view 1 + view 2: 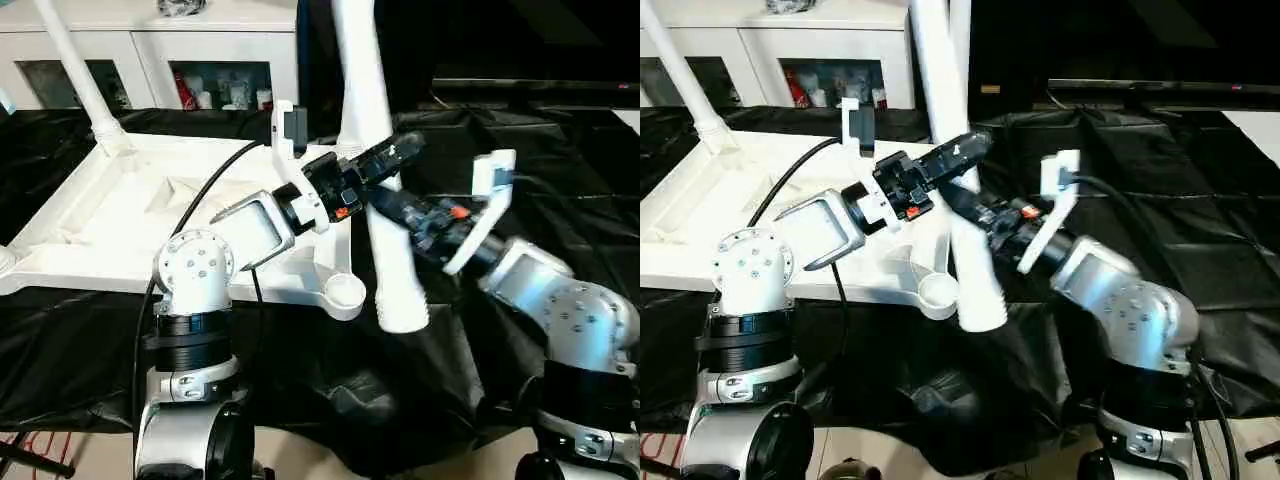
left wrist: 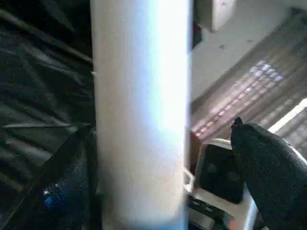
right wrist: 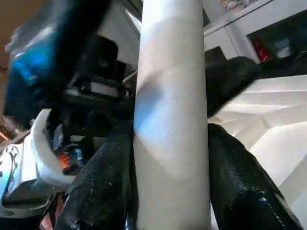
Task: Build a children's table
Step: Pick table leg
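The children's table's white tabletop [image 1: 120,220] lies upside down on black cloth, ribbed side up. One white leg [image 1: 80,70] stands upright in its far left corner socket. A second leg [image 1: 395,270] hangs tilted beside the tabletop's right edge, its wide end just right of the near right corner socket [image 1: 345,292] and outside it. My right gripper [image 1: 388,207] is shut on this leg at mid-height, with both fingers [image 3: 240,182] pressed against it. Just above, my left gripper [image 1: 388,156] straddles the same leg, open, with a gap at one finger [image 2: 264,158].
A white cabinet [image 1: 150,60] with glass doors stands behind the tabletop. Black cloth [image 1: 570,180] covers the surface all around and hangs over the front edge. A black cable [image 1: 215,185] runs over my left forearm.
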### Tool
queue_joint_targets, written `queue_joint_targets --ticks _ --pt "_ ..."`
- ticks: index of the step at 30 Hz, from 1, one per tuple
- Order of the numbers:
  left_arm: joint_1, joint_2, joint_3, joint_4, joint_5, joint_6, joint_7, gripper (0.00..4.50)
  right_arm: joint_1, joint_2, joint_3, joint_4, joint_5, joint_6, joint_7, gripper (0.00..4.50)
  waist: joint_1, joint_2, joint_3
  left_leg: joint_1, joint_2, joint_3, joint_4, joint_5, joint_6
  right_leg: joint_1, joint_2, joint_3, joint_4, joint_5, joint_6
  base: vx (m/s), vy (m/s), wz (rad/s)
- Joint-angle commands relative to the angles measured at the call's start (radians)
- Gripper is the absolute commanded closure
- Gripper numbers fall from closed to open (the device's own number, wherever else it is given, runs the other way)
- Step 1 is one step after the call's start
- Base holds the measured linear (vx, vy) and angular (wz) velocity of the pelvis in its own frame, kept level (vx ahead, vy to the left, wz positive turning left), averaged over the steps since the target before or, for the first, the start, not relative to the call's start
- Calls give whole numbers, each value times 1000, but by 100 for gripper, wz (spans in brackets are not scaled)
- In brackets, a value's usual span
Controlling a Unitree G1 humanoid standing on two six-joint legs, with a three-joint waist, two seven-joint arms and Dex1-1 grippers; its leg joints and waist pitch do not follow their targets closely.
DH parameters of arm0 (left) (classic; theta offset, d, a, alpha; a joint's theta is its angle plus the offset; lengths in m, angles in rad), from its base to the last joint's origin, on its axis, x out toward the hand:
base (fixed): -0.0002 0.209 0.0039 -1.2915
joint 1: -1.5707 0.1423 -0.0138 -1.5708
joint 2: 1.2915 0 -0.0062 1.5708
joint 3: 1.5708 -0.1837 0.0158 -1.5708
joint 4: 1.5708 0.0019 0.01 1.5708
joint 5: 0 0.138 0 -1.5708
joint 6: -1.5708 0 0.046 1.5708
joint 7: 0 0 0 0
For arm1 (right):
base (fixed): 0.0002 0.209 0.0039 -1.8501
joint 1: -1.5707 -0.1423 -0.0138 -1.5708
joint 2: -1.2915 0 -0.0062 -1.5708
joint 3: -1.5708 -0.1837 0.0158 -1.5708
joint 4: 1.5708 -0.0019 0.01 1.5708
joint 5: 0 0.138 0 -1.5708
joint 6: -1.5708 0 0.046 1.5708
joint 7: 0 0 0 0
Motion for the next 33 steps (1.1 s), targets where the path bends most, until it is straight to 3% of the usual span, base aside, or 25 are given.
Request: queue_joint_targets --ticks 1,13,14,15,24,25,26,33 --pt "-22 -7 2 27 34 -24 65 34 -33 -10 26 -3 -41 -47 -21 272 4 -13 -81 7 1 2 -59 -130 7 57 -56 34 -93 -335 -55 0 0 0" --pt "-36 -24 20 67 111 -120 199 119 -41 -32 167 22 -186 -135 -62 272 2 -15 -82 6 3 0 -58 -131 6 57 -57 34 -89 -312 -63 0 0 0" --pt "-36 -24 20 67 111 -120 199 119 -41 -32 167 22 -186 -135 -62 272 2 -15 -82 6 3 0 -58 -131 6 57 -57 34 -89 -312 -63 0 0 0" --pt "-34 -27 22 64 107 -122 203 149 -43 -30 174 25 -193 -142 -64 272 1 -20 -82 5 3 1 -58 -128 9 58 -57 35 -88 -301 -69 0 0 0" --pt "-29 -33 20 67 109 -149 203 225 -61 -37 187 42 -203 -141 -65 272 0 -17 -81 5 3 2 -57 -129 16 58 -57 36 -85 -284 -88 0 0 0" --pt "-31 -33 23 67 103 -150 199 252 -63 -38 185 43 -196 -131 -65 272 0 -17 -82 5 3 2 -57 -125 16 59 -57 36 -84 -276 -89 0 0 0" --pt "-32 -30 23 66 97 -150 193 258 -65 -38 183 44 -186 -119 -61 237 -1 -16 -81 5 3 2 -57 -126 17 58 -56 36 -84 -276 -90 0 0 0" --pt "-17 105 -94 9 74 -105 -72 269 -62 -95 160 45 -120 -49 17 168 1 -9 -83 9 6 1 -58 -122 14 56 -56 38 -78 -257 -96 0 0 0"
